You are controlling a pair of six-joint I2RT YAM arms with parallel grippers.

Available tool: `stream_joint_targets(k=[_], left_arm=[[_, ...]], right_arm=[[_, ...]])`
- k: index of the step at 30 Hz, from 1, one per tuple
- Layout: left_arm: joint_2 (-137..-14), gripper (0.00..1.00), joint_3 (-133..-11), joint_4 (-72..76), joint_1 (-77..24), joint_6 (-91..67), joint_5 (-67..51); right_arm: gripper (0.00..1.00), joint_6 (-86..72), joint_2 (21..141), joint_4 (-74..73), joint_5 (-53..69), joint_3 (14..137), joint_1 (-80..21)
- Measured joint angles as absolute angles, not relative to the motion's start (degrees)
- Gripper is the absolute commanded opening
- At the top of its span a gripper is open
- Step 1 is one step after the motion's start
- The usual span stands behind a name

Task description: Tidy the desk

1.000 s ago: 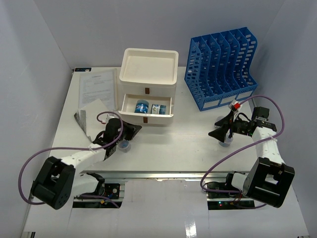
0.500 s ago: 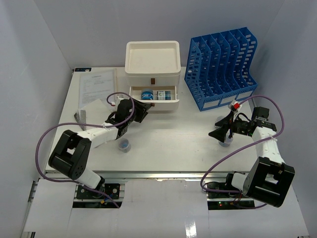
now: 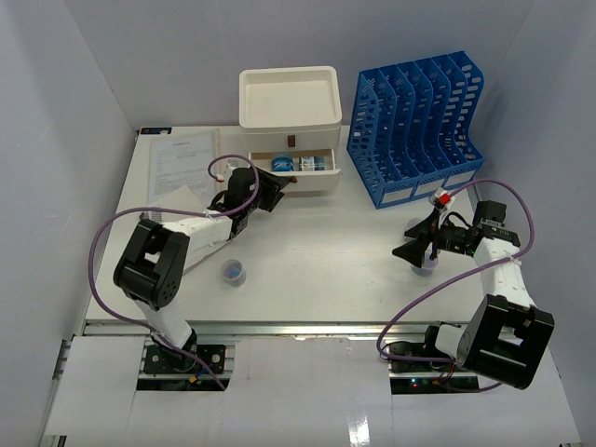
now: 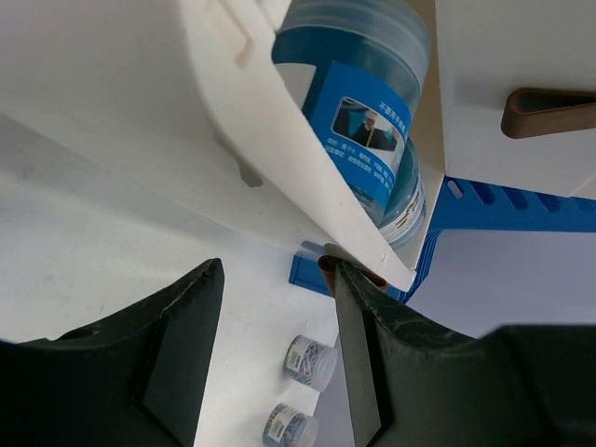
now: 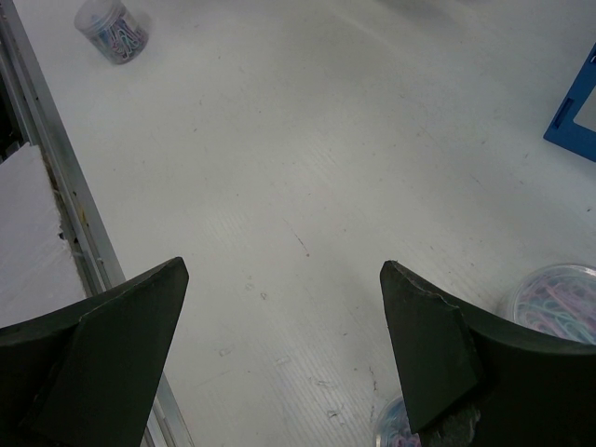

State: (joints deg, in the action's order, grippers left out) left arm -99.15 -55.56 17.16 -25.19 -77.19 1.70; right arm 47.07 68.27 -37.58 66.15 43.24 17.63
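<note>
Several things lie loose on the counter [image 3: 326,270], so the tidying looks only partway through. At the left, papers [image 3: 182,163] lie spread towards the far edge, none of them filed. Further right, the cream drawer box [image 3: 287,98] has its lower drawer [image 3: 303,168] a little way out, with blue tubs [image 4: 363,130] stowed inside; pushing it home seems to be the step in hand. One clip jar [image 3: 233,271] stands alone near the front rail, and two more jars [image 5: 554,298] sit at the right, nearer than the blue file rack [image 3: 414,121]. The left gripper [image 4: 275,279] is spread and holds nothing, with one finger touching the drawer's front lip by its brown pull. The right gripper [image 3: 419,250] is spread wide above those two jars, gripping neither.
</note>
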Motion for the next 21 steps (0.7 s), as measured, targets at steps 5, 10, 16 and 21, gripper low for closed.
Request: stream_joint_targets(k=[5,10,16,21], left_arm=[[-103.91,0.62,-61.1,17.05,-23.49,-76.94,0.72],[-106.95,0.63,-64.9,16.63,-21.7,-76.89,0.15],[-112.6,0.63,-72.58,15.75,-20.33,-76.72,-0.64],[-115.59,0.62,-77.28,15.23,-20.02,-76.79,-0.59]], right_arm=[[0.9,47.07,68.35,-37.58,66.11,43.23,17.63],[0.9,47.1,68.56,-37.57,66.11,43.24,17.63],[0.9,47.16,68.89,-37.58,65.92,43.22,17.63],[0.9,47.16,69.02,-37.58,65.74,43.24,17.63]])
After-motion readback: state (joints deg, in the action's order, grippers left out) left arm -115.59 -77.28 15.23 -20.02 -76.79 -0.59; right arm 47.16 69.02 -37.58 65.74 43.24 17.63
